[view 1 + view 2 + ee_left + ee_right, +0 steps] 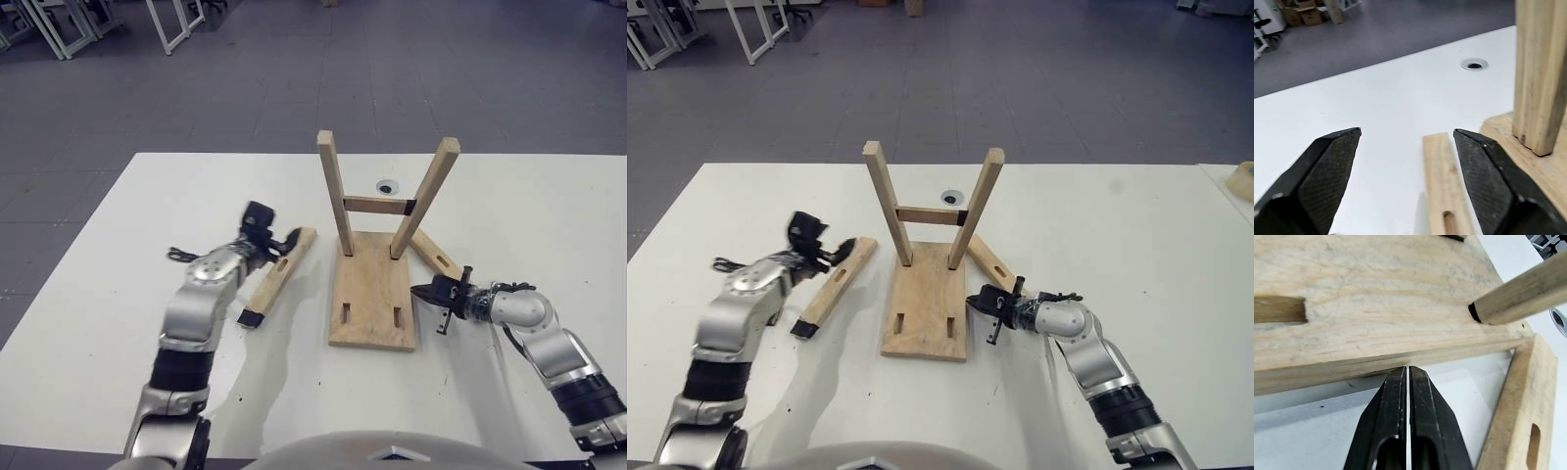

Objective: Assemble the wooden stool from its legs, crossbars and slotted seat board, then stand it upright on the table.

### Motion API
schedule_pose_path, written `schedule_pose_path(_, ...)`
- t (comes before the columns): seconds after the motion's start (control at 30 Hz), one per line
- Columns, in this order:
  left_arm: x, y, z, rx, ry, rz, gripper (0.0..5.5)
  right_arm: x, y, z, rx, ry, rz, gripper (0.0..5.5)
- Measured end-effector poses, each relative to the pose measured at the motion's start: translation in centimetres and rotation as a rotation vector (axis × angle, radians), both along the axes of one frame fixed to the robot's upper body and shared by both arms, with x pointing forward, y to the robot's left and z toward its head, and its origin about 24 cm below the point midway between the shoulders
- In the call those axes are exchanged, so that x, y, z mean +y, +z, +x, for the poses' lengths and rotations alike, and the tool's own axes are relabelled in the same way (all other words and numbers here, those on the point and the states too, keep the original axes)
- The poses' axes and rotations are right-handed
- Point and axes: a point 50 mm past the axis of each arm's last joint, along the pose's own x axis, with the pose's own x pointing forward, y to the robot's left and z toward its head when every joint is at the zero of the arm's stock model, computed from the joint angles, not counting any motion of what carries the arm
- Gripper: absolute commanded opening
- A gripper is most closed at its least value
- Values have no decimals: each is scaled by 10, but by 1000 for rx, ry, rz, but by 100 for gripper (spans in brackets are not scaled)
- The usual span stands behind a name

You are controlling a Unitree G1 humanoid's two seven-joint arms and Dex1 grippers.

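The slotted seat board lies flat on the white table. Two legs stand upright in its far slots, joined by a short crossbar. One loose slotted leg with a black tip lies to the left of the board. Another loose leg lies at the board's right edge. My left gripper is open over the far end of the left loose leg, fingers well above it. My right gripper is shut and empty, its tip close to the board's right edge.
A round cable hole sits in the table behind the stool parts. A wooden piece lies at the table's far right edge. Grey floor and white table frames lie beyond the far edge.
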Motion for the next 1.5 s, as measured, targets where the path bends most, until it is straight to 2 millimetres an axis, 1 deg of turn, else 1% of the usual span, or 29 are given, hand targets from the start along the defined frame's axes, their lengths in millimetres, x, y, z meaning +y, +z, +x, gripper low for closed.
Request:
schedule_pose_path(0.07,21,-4,-19,5,87,55,351,-2,0,-2,1,-18,4,10)
schedule_pose_path(0.1,29,-12,-29,29,124,74,351,-5,3,-2,-8,-44,10,10)
schedule_pose_path(0.13,35,-19,-38,43,148,93,356,-7,9,0,-25,-76,29,29)
schedule_pose_path(0.17,40,-27,-45,61,164,104,373,-9,16,2,-48,-106,60,46)
schedule_pose_path(0.23,44,-38,-54,68,184,95,376,-9,25,4,-80,-154,114,85)
schedule_pose_path(0.37,50,-55,-70,103,204,78,376,-9,31,6,-98,-188,154,85)
schedule_pose_path(0.47,56,-74,-79,190,206,48,376,-9,35,7,-107,-208,178,85)
schedule_pose_path(0.57,58,-82,-82,245,208,35,333,-11,38,9,-127,-226,184,89)
schedule_pose_path(0.67,58,-82,-80,281,204,8,287,-10,41,10,-142,-236,187,89)
schedule_pose_path(0.83,55,-80,-83,364,234,-30,208,-8,46,13,-144,-236,219,89)
schedule_pose_path(0.9,52,-78,-83,389,237,-40,160,-4,58,17,-167,-233,269,89)
schedule_pose_path(0.97,51,-77,-82,406,240,-44,130,-1,69,19,-174,-231,317,89)
schedule_pose_path(1.0,50,-77,-82,411,242,-45,129,3,74,18,-154,-223,366,89)
schedule_pose_path(1.03,50,-77,-81,414,239,-40,129,10,84,16,-123,-205,450,89)
schedule_pose_path(1.07,49,-77,-81,414,238,-37,129,14,91,15,-104,-193,498,89)
schedule_pose_path(1.1,49,-77,-80,414,237,-33,129,18,97,14,-76,-176,534,109)
schedule_pose_path(1.13,48,-77,-79,412,236,-26,129,22,102,12,-35,-160,576,116)
schedule_pose_path(1.2,48,-76,-74,337,232,12,129,26,106,8,41,-158,644,148)
schedule_pose_path(1.23,47,-74,-71,273,235,20,129,28,106,7,75,-160,676,165)
schedule_pose_path(1.27,45,-67,-65,170,231,24,129,31,106,6,102,-162,702,189)
schedule_pose_path(1.33,37,-40,-50,-92,195,13,129,33,105,6,125,-170,727,217)
schedule_pose_path(1.4,25,-10,-45,-342,140,3,129,35,106,7,147,-183,775,259)
schedule_pose_path(1.43,18,2,-46,-429,107,0,129,36,109,7,174,-193,830,271)
schedule_pose_path(1.47,12,10,-46,-479,80,-8,129,38,112,8,196,-197,888,295)
schedule_pose_path(1.5,4,16,-45,-510,51,-21,129,39,117,9,226,-197,947,303)
